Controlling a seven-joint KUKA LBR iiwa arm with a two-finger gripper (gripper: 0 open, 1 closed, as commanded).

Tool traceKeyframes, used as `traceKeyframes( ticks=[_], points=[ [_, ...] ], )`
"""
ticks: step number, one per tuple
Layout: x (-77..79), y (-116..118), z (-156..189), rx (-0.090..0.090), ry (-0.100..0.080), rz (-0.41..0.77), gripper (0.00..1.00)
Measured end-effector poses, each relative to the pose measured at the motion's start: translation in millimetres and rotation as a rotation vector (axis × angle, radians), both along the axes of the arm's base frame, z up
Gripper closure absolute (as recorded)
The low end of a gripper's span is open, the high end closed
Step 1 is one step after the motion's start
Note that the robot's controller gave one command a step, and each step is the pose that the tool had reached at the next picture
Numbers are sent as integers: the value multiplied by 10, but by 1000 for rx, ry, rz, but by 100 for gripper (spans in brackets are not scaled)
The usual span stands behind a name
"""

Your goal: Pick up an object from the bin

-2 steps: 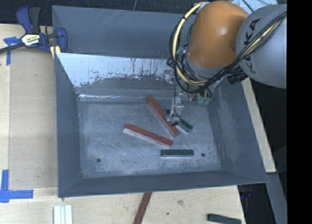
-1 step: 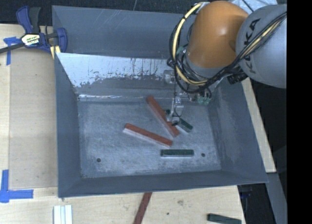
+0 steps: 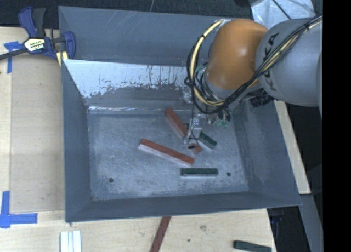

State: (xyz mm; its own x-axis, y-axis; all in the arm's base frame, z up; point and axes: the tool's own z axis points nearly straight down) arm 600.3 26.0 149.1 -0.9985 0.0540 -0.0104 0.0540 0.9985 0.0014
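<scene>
The orange wrist cover (image 3: 236,53) sits closest to your viewpoint, with black and yellow cables (image 3: 198,89) looped round its left side. Together they screen the right rear part of the bin (image 3: 77,152) floor.

Below the cover, locate the pincer (image 3: 192,138), lowered to the floor right of centre. Its tip stands at the lower end of a slanted red-brown bar (image 3: 174,119), which runs up and left toward the rear wall. You cannot tell whether the pincer is released or clenched, nor whether it touches the bar, because the tip and the bar end merge there.

Note the neighbours:
- A short dark green piece (image 3: 208,140) lies just right of the tip.
- A longer red-brown bar (image 3: 164,151) lies near, left and forward, tilted down to the right.
- A dark green bar (image 3: 199,172) lies level near the front wall, apart from the rest.

The cables hide the pincer's upper part.
</scene>
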Motion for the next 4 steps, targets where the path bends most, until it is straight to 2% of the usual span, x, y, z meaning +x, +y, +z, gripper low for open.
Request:
traceKeyframes(
  ticks=[1, 2, 3, 4],
  points=[
    [121, -150, -771, -1, 2, 37, 100],
    [121, -150, -771, -1, 2, 36, 100],
    [57, -260, 140, -1, 7, 15, 100],
    [57, -260, 140, -1, 7, 14, 100]
  ],
)
